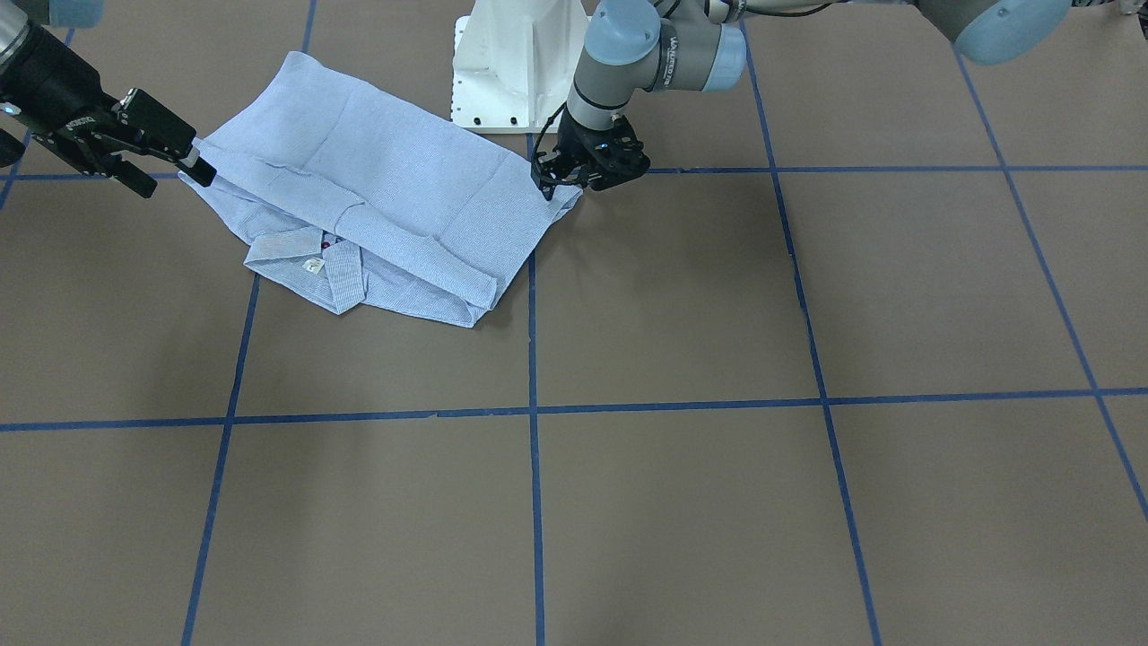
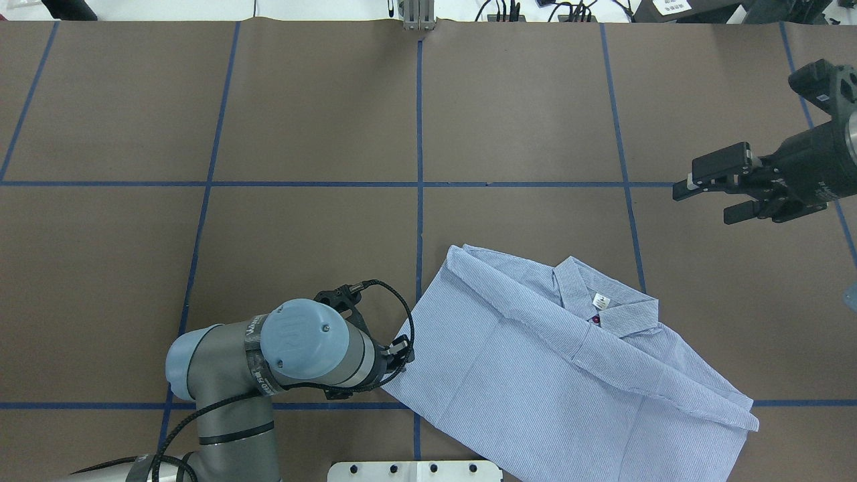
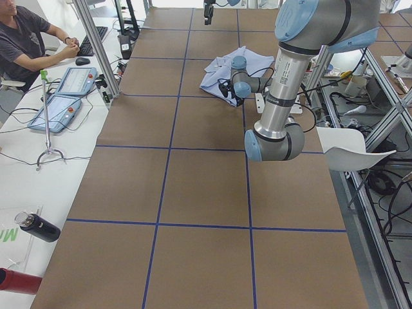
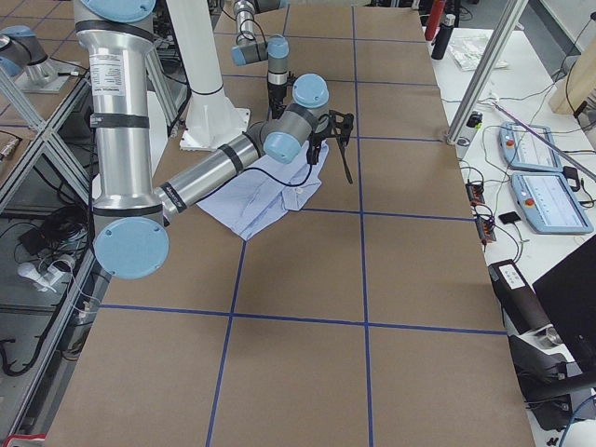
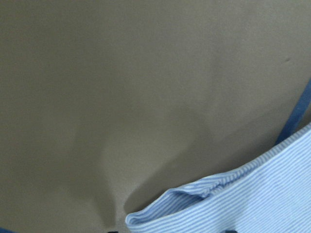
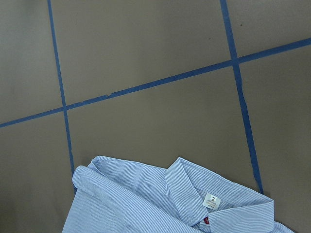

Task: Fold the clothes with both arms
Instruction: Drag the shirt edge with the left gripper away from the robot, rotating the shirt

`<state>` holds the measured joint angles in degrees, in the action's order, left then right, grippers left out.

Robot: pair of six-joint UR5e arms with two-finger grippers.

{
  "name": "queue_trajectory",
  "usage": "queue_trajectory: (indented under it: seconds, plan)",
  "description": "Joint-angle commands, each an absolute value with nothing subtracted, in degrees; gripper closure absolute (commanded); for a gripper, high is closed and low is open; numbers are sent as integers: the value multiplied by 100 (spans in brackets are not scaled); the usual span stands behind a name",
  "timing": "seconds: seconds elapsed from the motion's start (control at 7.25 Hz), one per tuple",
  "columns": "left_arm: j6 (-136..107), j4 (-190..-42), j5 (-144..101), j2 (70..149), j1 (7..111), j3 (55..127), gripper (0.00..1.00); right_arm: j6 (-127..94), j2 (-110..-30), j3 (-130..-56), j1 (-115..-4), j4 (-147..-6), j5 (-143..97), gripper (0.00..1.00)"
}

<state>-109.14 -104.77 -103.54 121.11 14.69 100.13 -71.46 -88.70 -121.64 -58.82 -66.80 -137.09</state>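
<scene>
One shirt (image 2: 535, 375) — left gripper (image 2: 404, 349) beside, right gripper (image 2: 703, 199) apart.

The left gripper (image 1: 550, 184) tips seem hidden at the shirt (image 1: 386, 193) corner; grip unclear.

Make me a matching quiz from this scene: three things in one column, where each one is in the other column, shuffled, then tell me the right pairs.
Things:
1. left claw
2. right claw
3. neck label

Places:
A. inside the collar
B. at a corner of the shirt, by the table's middle tape line
C. open, off to the side, apart from the shirt

Pairs: 1-B, 2-C, 3-A
</scene>
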Motion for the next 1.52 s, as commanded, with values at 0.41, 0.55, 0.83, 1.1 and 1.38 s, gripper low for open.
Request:
queue_trajectory:
  seconds: [0.41,0.55,0.83,1.1,1.38]
  plan:
    - [-10934,-10459,-10362,12234,1477,10011,100,-7146,-8877,-12155,-5906,-6680,-13685,0]
    - [-10934,-10450,-10371,12234,1477,10019,100,-7146,-8868,-12155,-5941,-6706,-13685,0]
    - [-11108,-10450,-10371,12234,1538,10090,100,-7146,-8877,-12155,-6011,-6715,-13676,0]
    - [-11119,-10424,-10371,12226,1862,10081,100,-7137,-8799,-12103,-6029,-6689,-13676,0]
    - [-11048,-10459,-10354,12226,2143,10002,100,-7146,-8719,-11972,-6082,-6715,-13509,95]
